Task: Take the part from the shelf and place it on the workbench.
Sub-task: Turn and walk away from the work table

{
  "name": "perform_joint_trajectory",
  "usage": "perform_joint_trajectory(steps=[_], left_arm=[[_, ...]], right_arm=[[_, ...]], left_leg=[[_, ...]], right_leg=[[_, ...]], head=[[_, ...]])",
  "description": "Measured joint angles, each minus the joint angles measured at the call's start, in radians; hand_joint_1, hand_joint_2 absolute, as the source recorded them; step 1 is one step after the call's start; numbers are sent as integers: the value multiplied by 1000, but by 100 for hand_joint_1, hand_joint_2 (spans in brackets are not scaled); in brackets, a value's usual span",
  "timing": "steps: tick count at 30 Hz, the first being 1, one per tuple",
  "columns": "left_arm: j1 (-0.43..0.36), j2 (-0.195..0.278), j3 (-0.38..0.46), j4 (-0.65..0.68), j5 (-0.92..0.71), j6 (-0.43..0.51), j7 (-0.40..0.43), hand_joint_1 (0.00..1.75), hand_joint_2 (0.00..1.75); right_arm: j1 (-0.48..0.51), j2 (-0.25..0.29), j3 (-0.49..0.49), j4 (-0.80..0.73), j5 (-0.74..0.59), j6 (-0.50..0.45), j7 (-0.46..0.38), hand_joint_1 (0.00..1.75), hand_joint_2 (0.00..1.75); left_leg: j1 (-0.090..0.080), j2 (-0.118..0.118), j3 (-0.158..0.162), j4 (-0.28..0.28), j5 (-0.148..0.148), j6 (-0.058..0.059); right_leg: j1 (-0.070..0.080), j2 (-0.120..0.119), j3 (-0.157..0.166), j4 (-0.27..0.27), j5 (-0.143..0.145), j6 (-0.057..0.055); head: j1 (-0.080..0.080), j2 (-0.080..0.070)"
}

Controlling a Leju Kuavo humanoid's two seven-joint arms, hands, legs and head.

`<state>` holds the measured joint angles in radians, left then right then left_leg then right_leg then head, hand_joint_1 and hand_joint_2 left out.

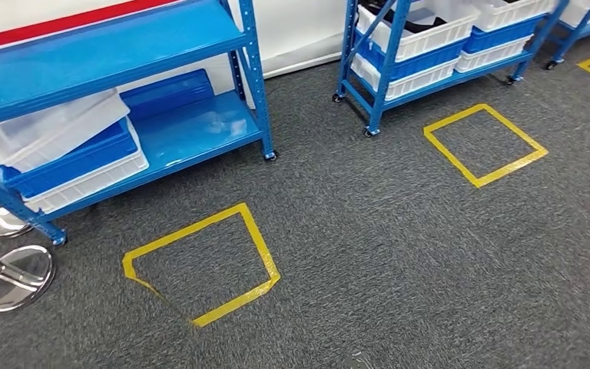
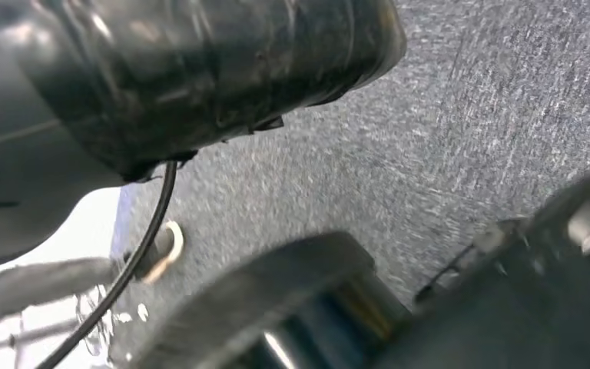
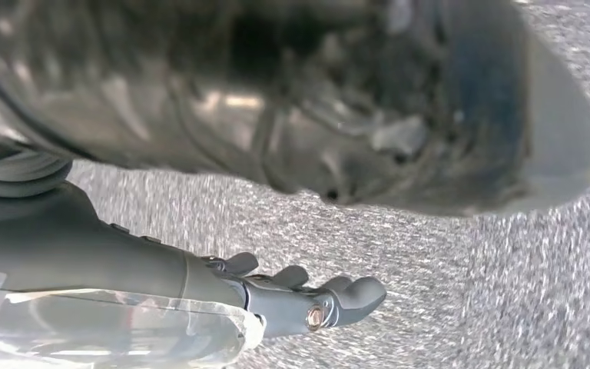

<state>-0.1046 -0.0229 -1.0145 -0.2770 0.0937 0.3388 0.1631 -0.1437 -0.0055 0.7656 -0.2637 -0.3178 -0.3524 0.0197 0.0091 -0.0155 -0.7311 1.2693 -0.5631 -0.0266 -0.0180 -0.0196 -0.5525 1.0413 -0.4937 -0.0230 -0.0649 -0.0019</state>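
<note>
The right hand [image 3: 307, 296] appears in the right wrist view over grey carpet, fingers extended and slightly apart; clear plastic wraps the forearm, and no item is seen in the hand. The left hand's state cannot be told: the left wrist view is blurred and shows dark rounded shapes and a black cable [image 2: 134, 269] above the carpet. In the head view, the nearest floor marking is a yellow tape square [image 1: 200, 261] on the grey carpet [image 1: 399, 254]. Left of it stand two round chrome stand bases [image 1: 15, 277]. Just beyond the square stands a blue shelf [image 1: 123, 46] on casters; its lower level holds a stack of blue and white bins [image 1: 69, 154] at the left, the topmost white bin tilted. A second yellow tape square [image 1: 484, 144] lies farther away to the right. Beyond it stands a second blue shelf [image 1: 388, 54] carrying white bins [image 1: 430, 34]; one bin holds dark items [image 1: 411, 21], which cannot be identified as the part. A white wall with a red stripe [image 1: 54, 24] runs behind the shelves.
</note>
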Motion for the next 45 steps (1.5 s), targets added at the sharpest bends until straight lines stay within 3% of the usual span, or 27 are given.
perform_joint_trajectory(steps=[1,2,3,5,7,9,10,12,14,16,18,19,21,23,25,27,29,30,32,34,36,37,38,40,42,44,45], left_arm=[[1,0,0,0,1,0,0,0,0],[3,0,0,0,2,1,0,0,0],[4,0,0,0,4,2,0,0,0],[2,0,0,0,5,5,3,0,0],[-3,-1,0,0,2,11,10,0,0],[-3,-3,-1,0,-2,15,20,0,0],[-2,-4,-2,0,-4,15,23,0,0],[-3,-7,-3,0,-4,16,27,0,0],[-8,-11,-6,0,-2,15,28,0,0],[-10,-14,-12,0,1,13,28,0,0],[-8,-14,-15,0,8,9,26,0,0],[-7,-14,-15,0,11,7,24,0,0],[-6,-14,-15,0,16,5,18,0,0],[-5,-13,-15,1,25,1,1,0,0],[-1,-6,-15,7,38,-7,-22,0,0],[6,1,-15,14,47,-11,-34,0,0],[7,2,-15,16,52,-3,-32,0,0],[6,1,-15,17,52,3,-26,0,0],[4,-3,-15,17,52,15,-12,0,0],[5,-5,-15,17,52,21,-3,0,0],[4,-6,-15,17,51,24,0,0,0],[2,-6,-15,17,51,24,0,0,0],[1,-7,-15,17,52,24,0,0,0],[2,-8,-15,17,52,25,-1,0,0],[4,-9,-15,17,53,26,0,0,0],[-1,-11,-15,17,53,27,1,0,0],[-4,-12,-15,17,53,26,1,0,0]], right_arm=[[0,0,0,0,3,2,1,0,0],[-1,0,0,1,6,4,1,0,0],[-3,0,0,1,9,5,1,0,0],[-7,0,0,0,11,5,1,0,0],[-10,0,0,1,10,3,0,0,0],[-12,2,0,0,9,0,0,0,0],[-13,4,0,0,10,-2,0,0,0],[-15,5,0,0,11,-8,1,0,0],[-11,5,0,0,11,-11,3,0,0],[-4,5,0,1,13,-13,7,0,0],[0,5,0,3,19,-15,12,0,0],[0,5,0,3,23,-16,13,0,0],[-4,5,0,3,30,-21,14,0,0],[-6,5,2,4,39,-23,16,0,0],[-6,6,7,3,48,-20,21,0,0],[-9,7,11,3,52,-17,25,0,0],[-12,9,13,3,53,-16,26,0,0],[-11,9,14,3,54,-17,27,0,0],[-9,9,16,4,56,-19,30,0,0],[-9,9,19,4,60,-21,32,0,0],[-12,10,21,3,64,-26,31,0,0],[-14,10,23,3,65,-29,30,0,0],[-15,11,26,3,65,-32,29,0,0],[-17,12,31,2,65,-37,26,0,0],[-19,14,34,2,65,-40,25,0,0],[-20,14,36,2,65,-43,24,0,0],[-18,13,37,2,65,-44,24,0,0]], left_leg=[[1,4,-12,21,2,0],[1,8,-4,4,23,1],[0,15,22,-47,55,6],[-10,57,89,-177,107,22],[-22,84,119,-238,118,37],[-23,65,121,-243,119,46],[-20,54,125,-251,122,50],[-12,34,135,-265,128,60],[-10,11,136,-268,130,65],[-9,-17,136,-266,129,68],[-7,-47,137,-263,128,66],[-6,-62,136,-258,126,63],[-4,-89,128,-243,120,51],[-2,-112,116,-234,119,36],[1,-131,108,-233,123,25],[0,-103,93,-207,107,16],[-2,-39,45,-108,57,9],[-1,-18,12,-44,31,7],[-1,3,-27,27,19,9],[-4,20,11,-48,73,20],[-16,68,76,-174,118,38],[-22,84,95,-210,125,45],[-27,92,101,-225,123,49],[-26,69,104,-232,127,56],[-18,45,113,-248,134,64],[-15,27,118,-257,138,72],[-15,18,118,-257,139,75]], right_leg=[[2,-16,1,0,-2,-1],[3,-29,3,1,-5,0],[5,-41,7,1,-8,1],[9,-63,16,1,-15,5],[12,-83,22,0,-21,14],[14,-100,28,-4,-24,24],[13,-91,31,-2,-29,29],[11,-43,14,44,-61,38],[7,0,-43,157,-116,42],[6,8,-95,243,-137,45],[1,11,-93,216,-92,49],[-4,21,-70,157,-52,51],[-11,66,-29,59,-11,53],[-12,95,-16,25,-7,48],[-10,78,-13,19,-4,37],[-11,55,-6,14,-1,25],[-8,29,-4,12,0,17],[-5,13,-4,12,-2,15],[1,-21,-1,13,-6,12],[6,-50,4,13,-11,11],[10,-72,12,12,-18,15],[12,-82,15,11,-21,19],[13,-92,18,9,-23,23],[15,-106,25,3,-26,32],[13,-68,21,24,-46,42],[9,-11,-22,114,-95,47],[9,1,-54,176,-121,48]], head=[[0,0],[0,0],[0,0],[0,0],[1,0],[1,0],[2,0],[5,0],[7,0],[8,0],[9,0],[9,0],[8,0],[7,0],[7,0],[1,0],[-8,0],[-11,0],[-12,0],[-12,0],[-11,0],[-11,0],[-11,0],[-11,0],[-8,0],[-4,0],[-3,0]])
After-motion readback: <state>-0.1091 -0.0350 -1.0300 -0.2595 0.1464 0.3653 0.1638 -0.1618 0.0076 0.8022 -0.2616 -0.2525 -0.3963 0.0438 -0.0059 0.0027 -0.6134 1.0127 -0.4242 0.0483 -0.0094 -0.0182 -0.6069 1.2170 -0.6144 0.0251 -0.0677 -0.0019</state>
